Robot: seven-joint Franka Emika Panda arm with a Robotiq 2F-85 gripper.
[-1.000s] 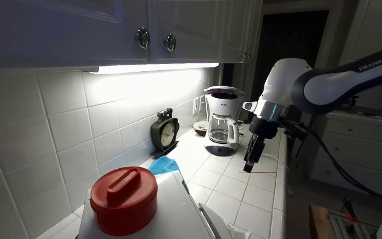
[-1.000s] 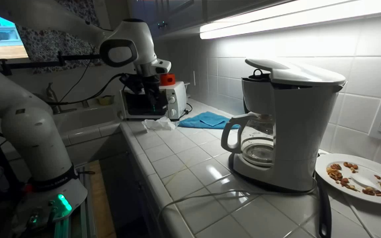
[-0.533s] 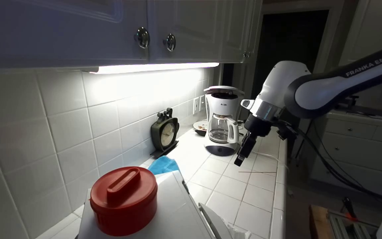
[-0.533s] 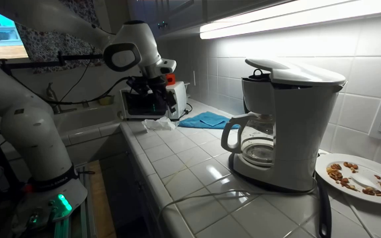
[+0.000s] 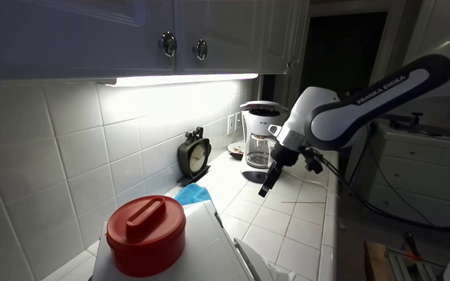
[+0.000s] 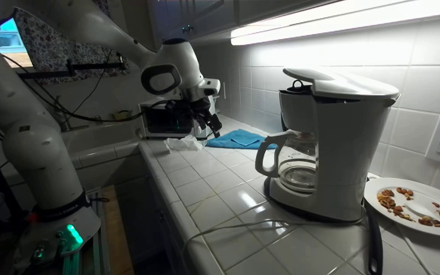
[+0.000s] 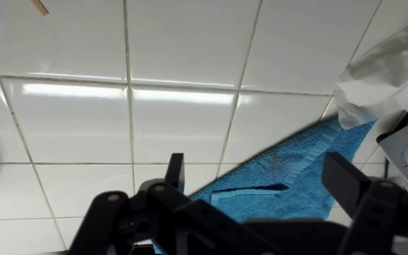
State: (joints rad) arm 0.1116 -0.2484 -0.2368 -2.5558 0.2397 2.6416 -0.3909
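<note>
Hovering above the counter (image 6: 225, 179), the hand (image 7: 253, 165) holds nothing, its two fingers (image 7: 344, 180) spread. Nearest item: the blue towel (image 6: 239, 138), lying on the counter beside crumpled paper (image 6: 183, 143). Apparent step: positioning. Any descent would call for centring the towel between the fingers first.

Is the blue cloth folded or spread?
Partly folded: in the wrist view, the blue cloth overlaps itself, edges crossing its middle.
</note>
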